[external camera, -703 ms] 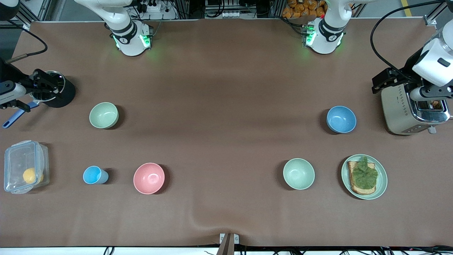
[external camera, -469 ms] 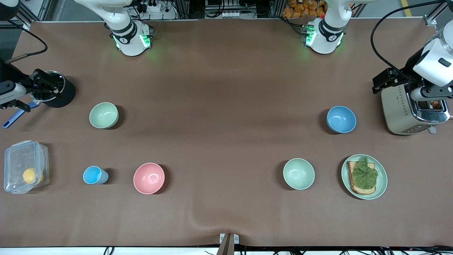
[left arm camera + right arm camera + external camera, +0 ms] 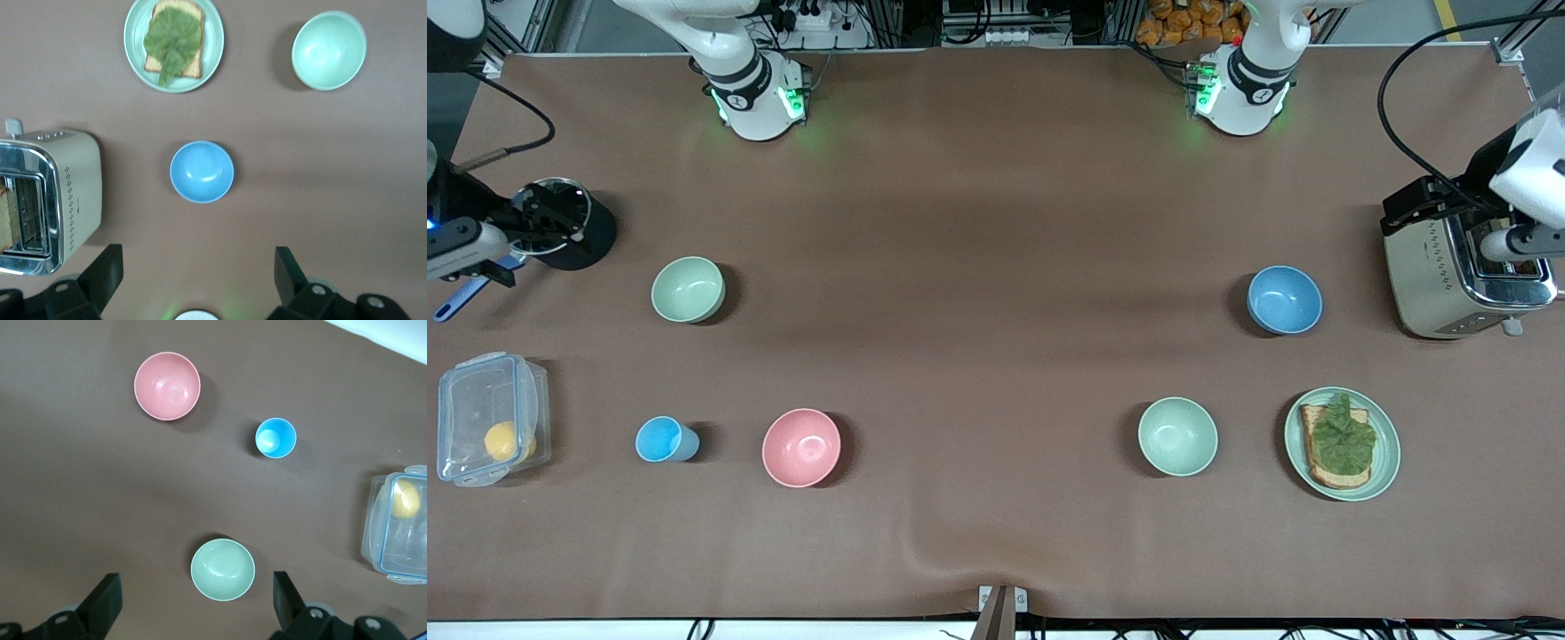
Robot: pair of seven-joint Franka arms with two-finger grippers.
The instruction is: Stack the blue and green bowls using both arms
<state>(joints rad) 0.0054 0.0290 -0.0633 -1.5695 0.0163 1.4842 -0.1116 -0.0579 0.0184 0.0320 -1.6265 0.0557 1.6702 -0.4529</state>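
While both arms hang high over their own ends of the table, we note the left gripper spread wide and holding nothing above the toaster, and the right gripper likewise wide and holding nothing above the black pot. We find the blue bowl upright and empty beside the toaster; the green bowl sits empty toward the right arm's end. Nearer the front camera we log an empty pink bowl, a light-blue cup, a second green bowl, a plate bearing toast with lettuce, and a clear lidded box containing a yellow fruit.
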